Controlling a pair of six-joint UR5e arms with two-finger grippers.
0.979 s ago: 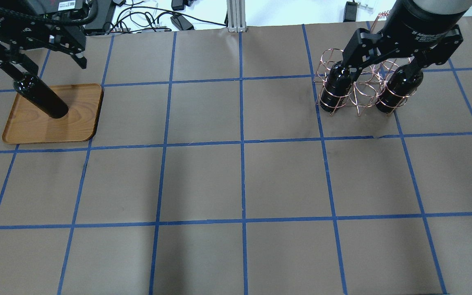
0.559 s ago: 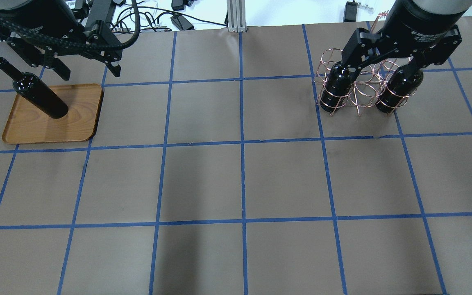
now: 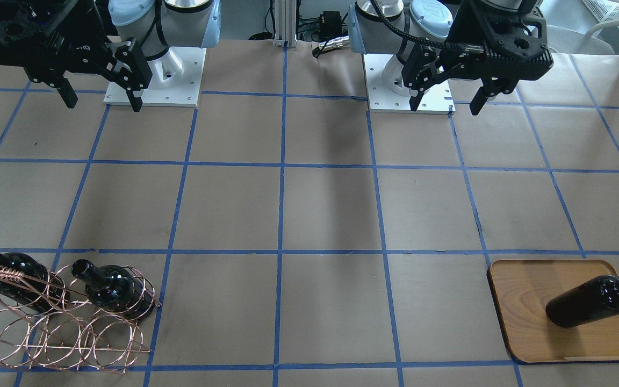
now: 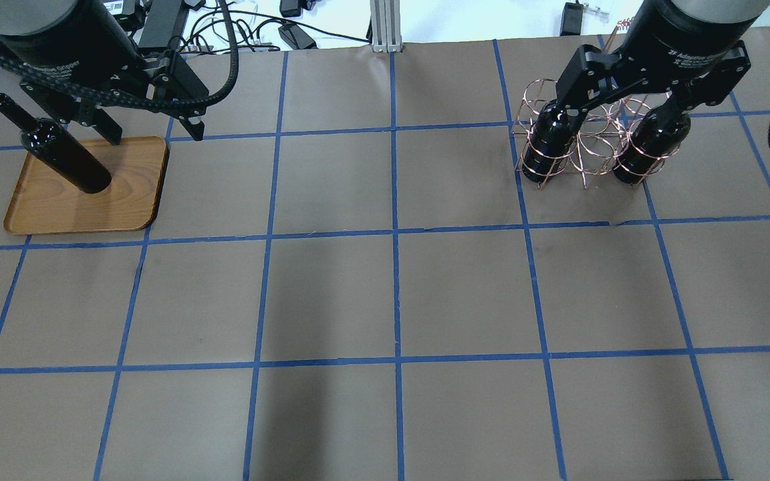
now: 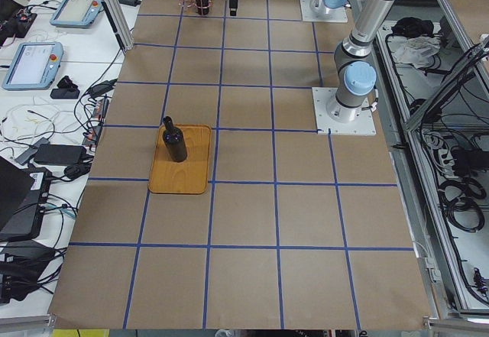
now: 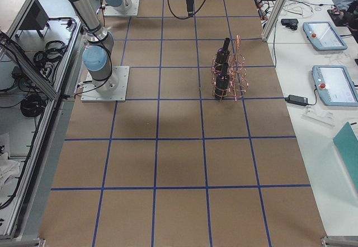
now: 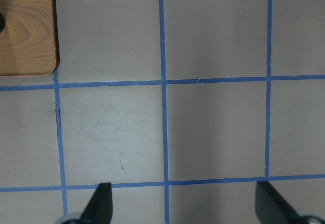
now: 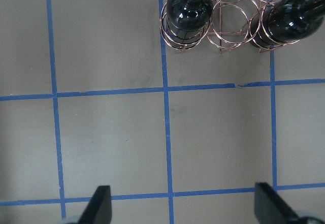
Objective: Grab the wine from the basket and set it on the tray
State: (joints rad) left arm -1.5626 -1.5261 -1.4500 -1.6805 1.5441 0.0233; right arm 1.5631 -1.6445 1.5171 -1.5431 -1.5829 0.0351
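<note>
One black wine bottle (image 4: 64,157) stands upright on the wooden tray (image 4: 124,200) at the far left; both also show in the front view, the bottle (image 3: 589,301) on the tray (image 3: 524,290). My left gripper (image 4: 154,133) is open and empty, high above the table just right of the tray; its wrist view shows the tray's corner (image 7: 25,31). The copper wire basket (image 4: 585,143) at the far right holds two more bottles (image 4: 549,143) (image 4: 649,143). My right gripper (image 4: 629,107) is open and empty, high above the table on my side of the basket (image 8: 233,21).
Cables and black devices (image 4: 291,33) lie beyond the table's far edge beside an aluminium post (image 4: 385,27). The two arm bases (image 3: 153,75) (image 3: 411,80) stand on the robot's side. Blue tape lines grid the brown table (image 4: 392,287).
My left gripper has come off the bottle's neck and moved to the right, empty. The bottle stays upright on the tray. The right arm has hardly moved.
</note>
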